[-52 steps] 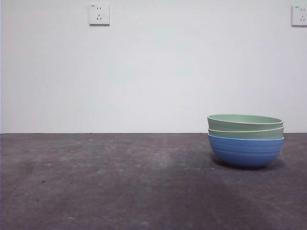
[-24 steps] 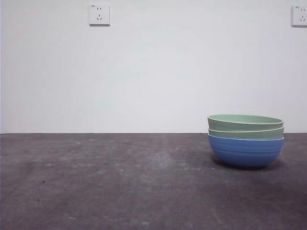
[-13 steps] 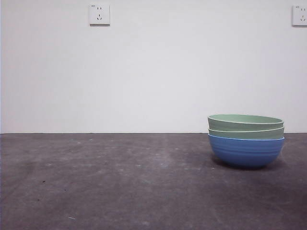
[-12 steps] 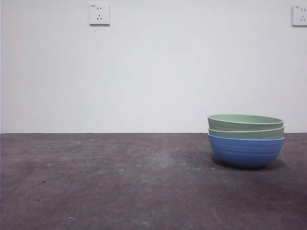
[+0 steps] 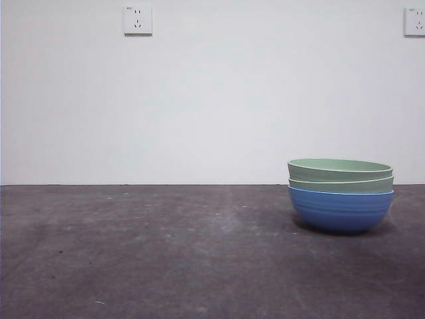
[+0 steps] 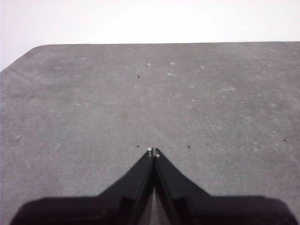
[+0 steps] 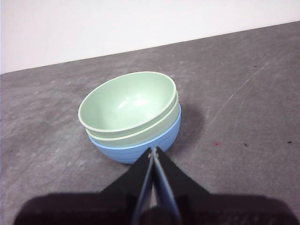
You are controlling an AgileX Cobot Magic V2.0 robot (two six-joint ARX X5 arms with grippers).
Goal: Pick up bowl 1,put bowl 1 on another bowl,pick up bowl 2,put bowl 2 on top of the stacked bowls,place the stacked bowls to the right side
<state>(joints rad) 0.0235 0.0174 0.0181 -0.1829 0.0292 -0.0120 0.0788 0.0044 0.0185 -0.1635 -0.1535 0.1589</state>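
The stacked bowls [image 5: 340,194] stand on the right side of the table: two pale green ridged bowls, upper [image 5: 339,169] and lower [image 5: 340,184], nested in the blue bowl [image 5: 340,210]. From the right wrist the stack [image 7: 130,112] lies just beyond my right gripper [image 7: 153,151], whose jaws are shut and hold nothing, apart from the blue bowl [image 7: 140,149]. My left gripper [image 6: 153,152] is shut over bare table, with no bowl near it. Neither arm shows in the front view.
The dark grey table [image 5: 166,252] runs to a white wall with two sockets [image 5: 137,20] [image 5: 414,21]. In the left wrist view the table's far edge and rounded corner [image 6: 33,50] show.
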